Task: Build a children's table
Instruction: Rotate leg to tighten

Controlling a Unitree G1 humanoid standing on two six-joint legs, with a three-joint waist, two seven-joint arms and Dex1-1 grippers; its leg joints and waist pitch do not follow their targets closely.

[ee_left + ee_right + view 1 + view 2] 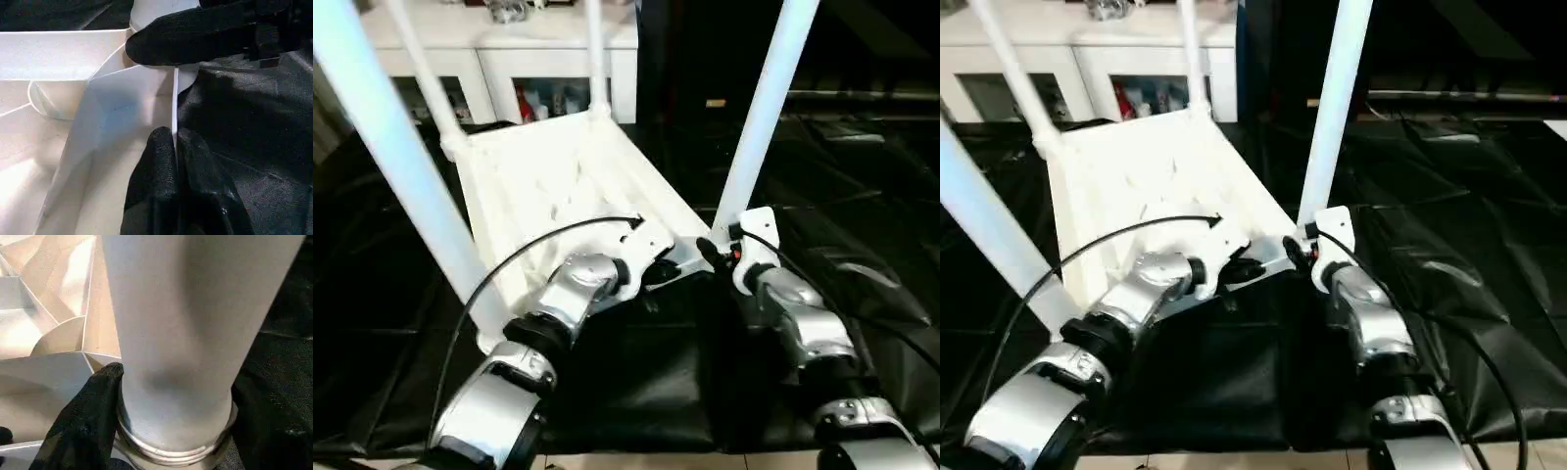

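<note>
The children's table lies upside down: its white tabletop [558,186] rests on the black cover with four white legs rising from the corner sockets. The near right leg [764,108] stands in its socket just ahead of my right arm. My right gripper [720,245] straddles the base of that leg [186,333], one black finger [93,421] pressed against it; the other finger is hidden. My left gripper [173,139] is shut on the thin near rim [174,98] of the tabletop, close beside the right gripper's finger [195,34].
The near left leg [401,176] slants up across the left side, and two far legs [596,59] stand behind. A white cabinet [509,59] is at the back. The black-covered work table [862,196] stretches out to the right.
</note>
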